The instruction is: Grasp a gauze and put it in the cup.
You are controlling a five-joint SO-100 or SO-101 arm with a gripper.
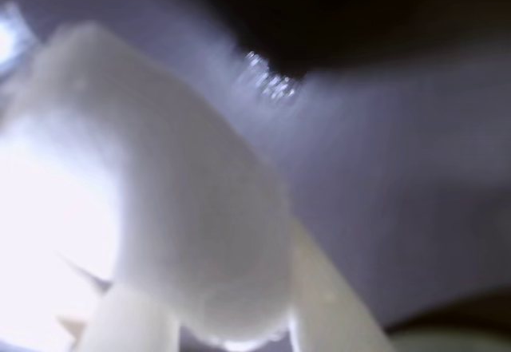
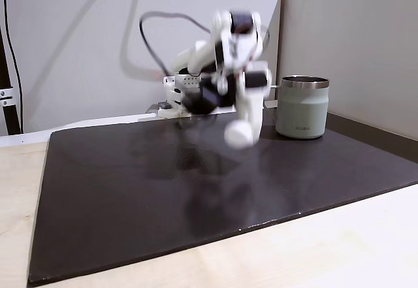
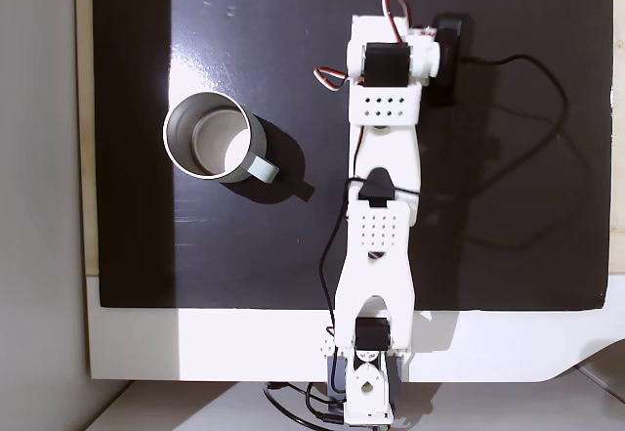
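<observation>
Gripper [image 2: 240, 133] clamped on gauze [image 1: 172, 208], carried clear above mat [image 2: 130, 190]; soft, light, squashy roll; best pinched mid-length; cup [image 2: 301, 107] just beside, upright.

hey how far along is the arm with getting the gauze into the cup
Done: the pickup. In the wrist view the gauze sits clamped between the white fingers, and in a fixed view it hangs at the gripper, above the dark mat.
In hand: carrying it; the arm is motion-blurred.
Left: reaching the cup, off to the right there, and dropping the roll in. From above the cup looks empty.
</observation>
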